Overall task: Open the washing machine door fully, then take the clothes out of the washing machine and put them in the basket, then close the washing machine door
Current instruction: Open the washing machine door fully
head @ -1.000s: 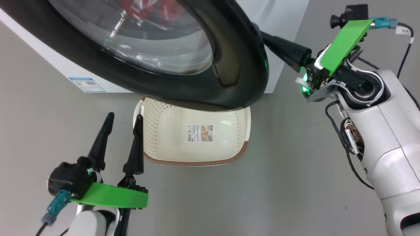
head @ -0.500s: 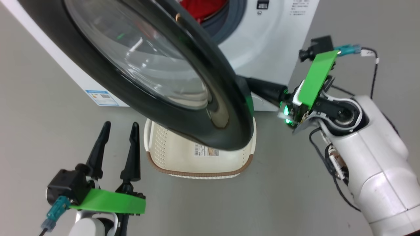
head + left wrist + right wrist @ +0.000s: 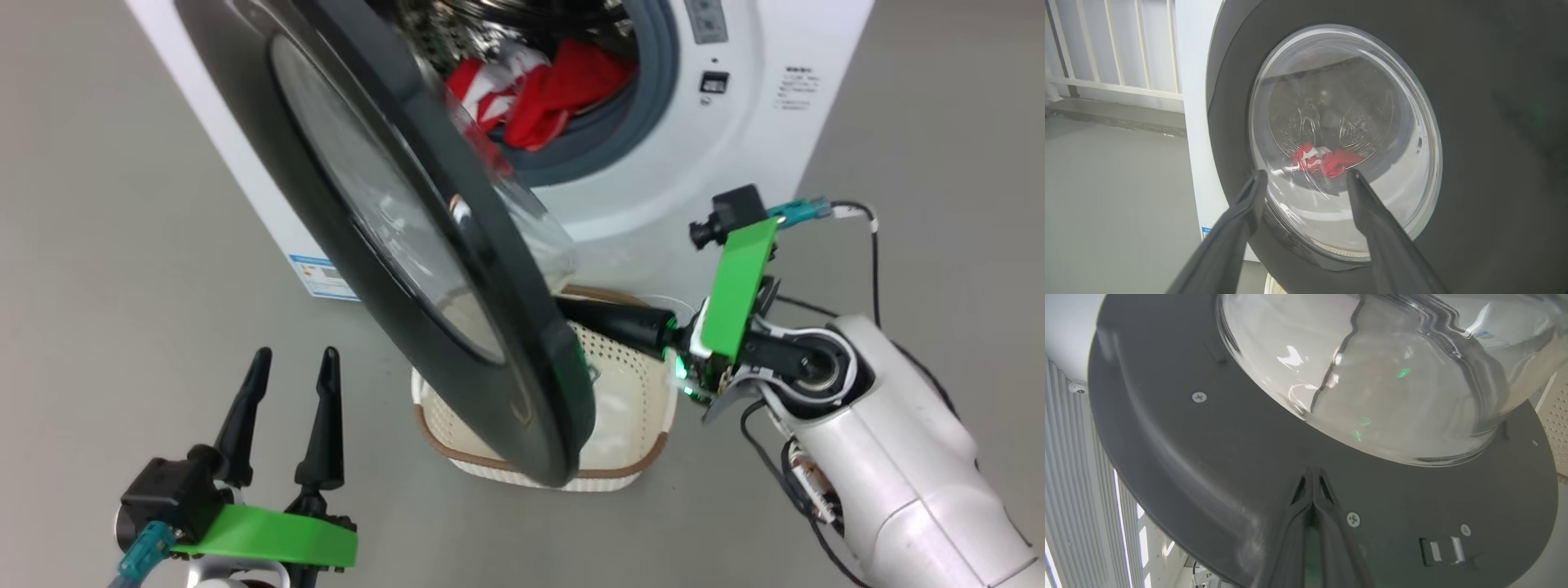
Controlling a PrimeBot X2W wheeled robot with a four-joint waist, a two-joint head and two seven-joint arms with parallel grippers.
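washing machine door (image 3: 408,245): we saw it partly swung out, above the basket (image 3: 645,392).
right gripper (image 3: 1312,473): fingers pressed together, tips at the door's inner face, just below the glass bowl.
left gripper (image 3: 295,359): fingers apart, empty, facing the door's outer side.
clothes (image 3: 555,90): red-white heap inside the washing machine (image 3: 735,147) drum.

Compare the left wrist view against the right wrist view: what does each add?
Left wrist view: the outer face of the washing machine door, the red and white clothes seen through its glass, the white side of the washing machine, and the left gripper, open. Right wrist view: the door's inner face with screws and a latch, the right gripper shut, tips at that face, and a corner of the basket. Both: the door's black rim and clear glass bowl.
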